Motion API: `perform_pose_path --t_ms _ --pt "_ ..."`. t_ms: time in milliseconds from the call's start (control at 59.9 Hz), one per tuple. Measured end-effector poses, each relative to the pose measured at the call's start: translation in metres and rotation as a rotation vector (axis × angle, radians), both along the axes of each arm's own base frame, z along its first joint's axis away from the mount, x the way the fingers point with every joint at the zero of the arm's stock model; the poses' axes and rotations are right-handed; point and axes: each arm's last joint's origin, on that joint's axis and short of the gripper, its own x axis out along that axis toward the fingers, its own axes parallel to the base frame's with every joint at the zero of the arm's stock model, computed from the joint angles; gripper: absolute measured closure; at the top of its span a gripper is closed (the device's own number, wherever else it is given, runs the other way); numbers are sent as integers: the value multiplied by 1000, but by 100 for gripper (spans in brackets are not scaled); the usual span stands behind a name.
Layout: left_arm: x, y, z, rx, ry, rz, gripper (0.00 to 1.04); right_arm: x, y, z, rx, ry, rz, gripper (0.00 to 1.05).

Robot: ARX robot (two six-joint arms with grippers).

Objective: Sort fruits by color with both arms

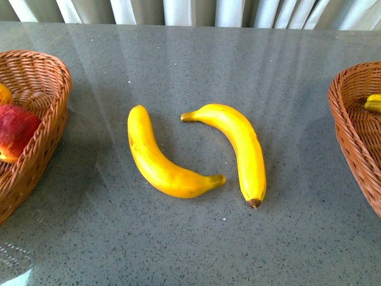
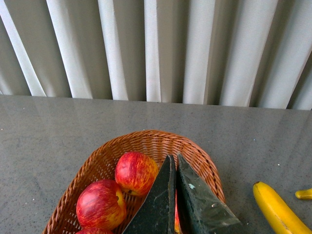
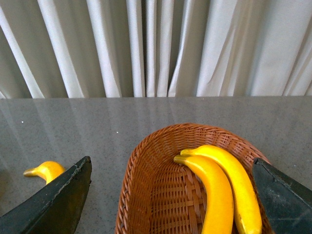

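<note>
While two loose bananas [image 1: 158, 161] lay at table [image 1: 190, 250] centre, apples [image 2: 135, 171] sat sorted in 9 o'clock basket [image 1: 44, 77]. Left gripper [image 2: 174, 161] closed, apparently empty; right gripper [image 3: 171, 163] gaped over 3 o'clock basket [image 1: 357, 137]. Banana step underway; next likely needed right reach to nearer banana [image 1: 244, 143]

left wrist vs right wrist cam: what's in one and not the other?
Left wrist only: red apples in a wicker basket, and the left gripper with its fingers close together.
Right wrist only: two bananas side by side in another basket, and the right gripper open wide.
Both: grey table, white curtain, and a loose banana on the table beside the basket. I can't tell whether it's the same one.
</note>
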Motion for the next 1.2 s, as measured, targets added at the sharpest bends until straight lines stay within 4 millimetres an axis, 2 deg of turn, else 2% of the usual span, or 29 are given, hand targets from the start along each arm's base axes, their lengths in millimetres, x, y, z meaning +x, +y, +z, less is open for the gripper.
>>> perform_pose_path --t_ms 251,869,969,1203 --pt "-8 0 -9 0 -11 -1 103 0 0 0 0 0 -1 9" --pt "-22 0 -9 0 -18 0 103 0 0 0 0 0 0 9" --pt "-31 0 -13 0 1 0 103 0 0 0 0 1 0 9" --pt "-32 0 -12 0 0 0 103 0 0 0 0 1 0 9"
